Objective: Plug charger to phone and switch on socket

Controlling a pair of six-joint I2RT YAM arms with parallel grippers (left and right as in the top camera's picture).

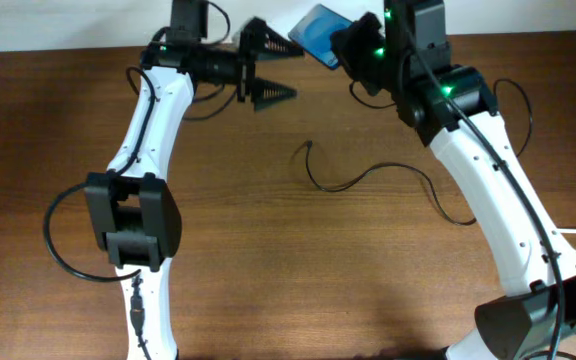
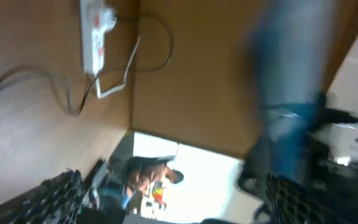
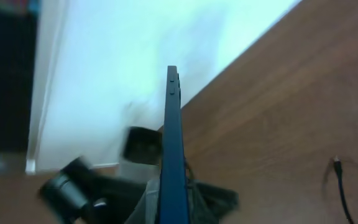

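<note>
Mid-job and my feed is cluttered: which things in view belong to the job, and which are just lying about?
Job: phone, in the shut right gripper; charger; socket; open left gripper.
Lying about: only blurred clutter beyond the table.

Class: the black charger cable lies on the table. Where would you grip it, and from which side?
Grip the charger just behind its connector, from above, fingers astride it. It lies flat on the table with that end clear; being thin and limp, a hold farther back might let the tip droop.
</note>
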